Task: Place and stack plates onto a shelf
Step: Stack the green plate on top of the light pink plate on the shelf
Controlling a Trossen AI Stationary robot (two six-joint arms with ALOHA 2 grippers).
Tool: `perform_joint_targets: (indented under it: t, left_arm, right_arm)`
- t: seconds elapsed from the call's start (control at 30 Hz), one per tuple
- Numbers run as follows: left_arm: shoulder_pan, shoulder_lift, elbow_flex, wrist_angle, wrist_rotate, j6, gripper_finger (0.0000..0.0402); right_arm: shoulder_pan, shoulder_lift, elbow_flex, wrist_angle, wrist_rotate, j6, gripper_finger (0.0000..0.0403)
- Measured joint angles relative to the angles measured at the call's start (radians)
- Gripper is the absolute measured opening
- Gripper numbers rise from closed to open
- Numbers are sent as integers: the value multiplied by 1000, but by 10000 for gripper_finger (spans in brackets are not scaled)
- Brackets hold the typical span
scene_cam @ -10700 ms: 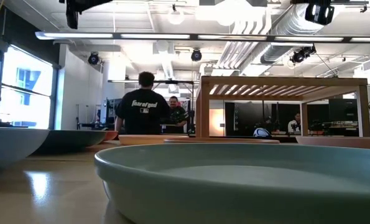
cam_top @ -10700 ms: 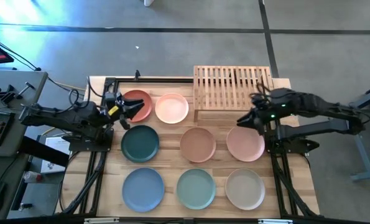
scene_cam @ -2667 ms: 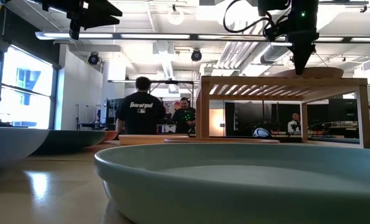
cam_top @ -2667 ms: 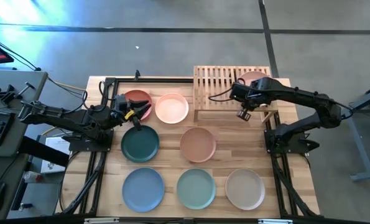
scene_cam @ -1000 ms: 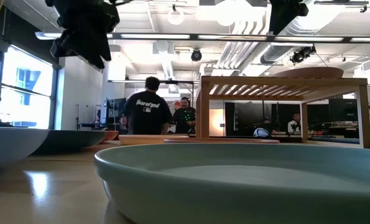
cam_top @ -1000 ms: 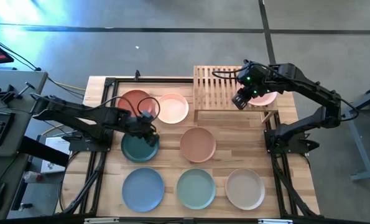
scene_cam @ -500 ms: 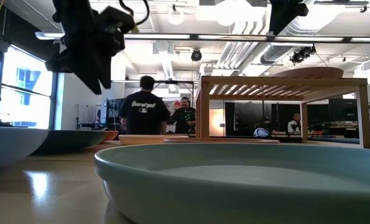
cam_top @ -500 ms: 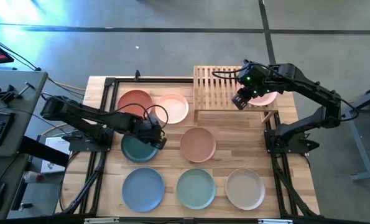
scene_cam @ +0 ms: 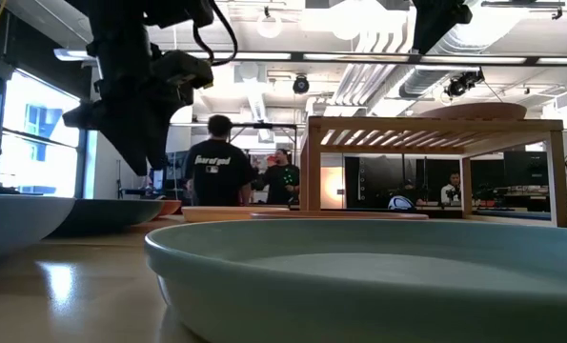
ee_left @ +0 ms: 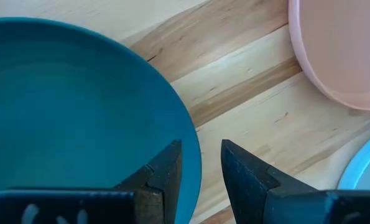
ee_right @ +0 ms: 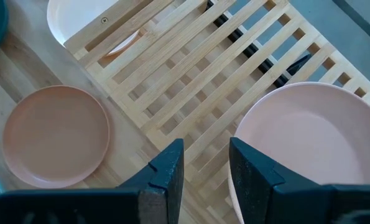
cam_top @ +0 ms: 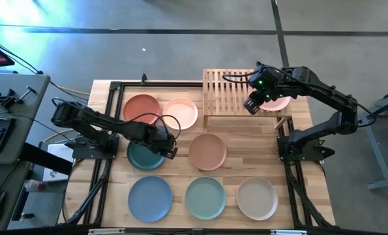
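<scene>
On the counter [cam_top: 180, 140], the left pincer [cam_top: 168, 145] is low at the 3 o'clock rim of the teal plate [cam_top: 143, 155]. Its fingers [ee_left: 163, 174] stand narrowly apart, one on each side of that rim, and whether they touch it cannot be told. The tan plate [cam_top: 207, 151] lies just beyond, at 3 o'clock from the teal one.

The right pincer [cam_top: 252, 104] hangs over the shelf [cam_top: 229, 91], at the 9 o'clock edge of the salmon plate [cam_top: 280, 102] that lies on the shelf's top at its right end. Its fingers are narrowly parted with nothing between them.

The rust plate [cam_top: 141, 108] and pale pink plate [cam_top: 180, 112] sit side by side at 12 o'clock from the teal one. The light blue plate [cam_top: 149, 198], mint plate [cam_top: 205, 198] and beige plate [cam_top: 257, 197] form a row along the counter's 6 o'clock edge.

In the low view, people [scene_cam: 212, 171] stand in the room behind.
</scene>
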Motion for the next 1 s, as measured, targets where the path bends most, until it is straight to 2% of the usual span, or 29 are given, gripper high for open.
perform_joint_targets:
  t: [0.2, 1.0]
  left_arm:
    - [0, 39, 0, 46, -1, -5, 102]
    - [1, 178, 0, 58, 11, -32, 102]
  right_arm:
    - [0, 0, 0, 0, 0, 0, 106]
    - [0, 0, 0, -31, -1, 0, 106]
